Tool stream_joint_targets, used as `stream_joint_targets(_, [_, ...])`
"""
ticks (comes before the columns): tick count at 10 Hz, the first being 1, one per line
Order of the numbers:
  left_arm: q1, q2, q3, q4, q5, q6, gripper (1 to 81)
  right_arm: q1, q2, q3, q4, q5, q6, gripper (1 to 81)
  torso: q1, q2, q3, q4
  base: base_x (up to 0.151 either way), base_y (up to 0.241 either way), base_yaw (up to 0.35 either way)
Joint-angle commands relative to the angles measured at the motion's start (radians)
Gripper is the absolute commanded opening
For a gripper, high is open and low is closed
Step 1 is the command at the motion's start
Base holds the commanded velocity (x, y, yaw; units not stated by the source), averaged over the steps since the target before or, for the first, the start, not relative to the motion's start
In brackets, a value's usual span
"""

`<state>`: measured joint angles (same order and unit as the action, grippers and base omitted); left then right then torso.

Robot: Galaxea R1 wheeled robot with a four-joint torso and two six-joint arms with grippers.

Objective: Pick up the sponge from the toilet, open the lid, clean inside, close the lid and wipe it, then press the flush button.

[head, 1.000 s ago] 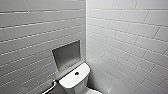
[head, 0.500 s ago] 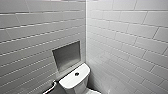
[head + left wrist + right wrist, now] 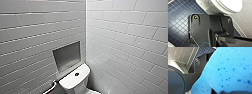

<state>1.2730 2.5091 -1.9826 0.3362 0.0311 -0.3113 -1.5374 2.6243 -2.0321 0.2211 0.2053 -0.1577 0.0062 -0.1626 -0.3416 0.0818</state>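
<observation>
The blue sponge (image 3: 230, 69) looms very close in the right wrist view, pitted with darker pores, and my right gripper is shut on it. In the head view the white toilet (image 3: 75, 80) stands low in the corner, showing its tank top with a dark round flush button (image 3: 76, 74). The left wrist view looks along the floor at the toilet's white bowl (image 3: 228, 6) from the side. I cannot tell the lid apart from the bowl's rim there. My left gripper is shut, and I see nothing in it.
Grey tiled walls meet in a corner (image 3: 86, 37) behind the toilet. A recessed niche (image 3: 67, 56) sits in the left wall above the tank. A white pipe (image 3: 52, 86) runs beside the tank. Dark blue mosaic floor (image 3: 178, 18) lies around the base.
</observation>
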Motion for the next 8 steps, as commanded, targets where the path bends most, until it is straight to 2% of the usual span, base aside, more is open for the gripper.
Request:
stream_joint_targets(1, [0.049, 0.100, -0.094, 0.066, -0.022, 0.008, 1.0, 0.025, 0.004, 0.003, 0.006, -0.067, -0.003, 1.0, 0.000, 0.000, 0.051, 0.000, 0.000, 0.000, 0.000])
stream_joint_targets(3, [0.068, 0.157, -0.160, 0.072, -0.022, 0.008, 1.0, 0.026, 0.006, 0.001, 0.006, -0.067, -0.005, 1.0, 0.000, 0.000, 0.112, 0.000, 0.000, 0.000, 0.000])
stream_joint_targets(4, [0.075, 0.185, -0.196, 0.076, -0.022, 0.008, 1.0, 0.022, 0.006, -0.002, 0.006, -0.067, -0.005, 1.0, -0.001, 0.000, 0.068, 0.000, 0.000, 0.000, 0.000])
stream_joint_targets(5, [0.082, 0.212, -0.231, 0.076, -0.022, 0.006, 1.0, 0.016, 0.009, -0.005, 0.006, -0.066, -0.005, 1.0, -0.002, -0.001, 0.092, 0.000, 0.000, 0.000, 0.000])
stream_joint_targets(8, [0.118, 0.303, -0.323, 0.064, -0.020, 0.001, 1.0, 0.010, 0.050, -0.060, 0.006, -0.066, -0.005, 1.0, -0.003, -0.003, 0.104, 0.000, 0.000, 0.000, 0.000])
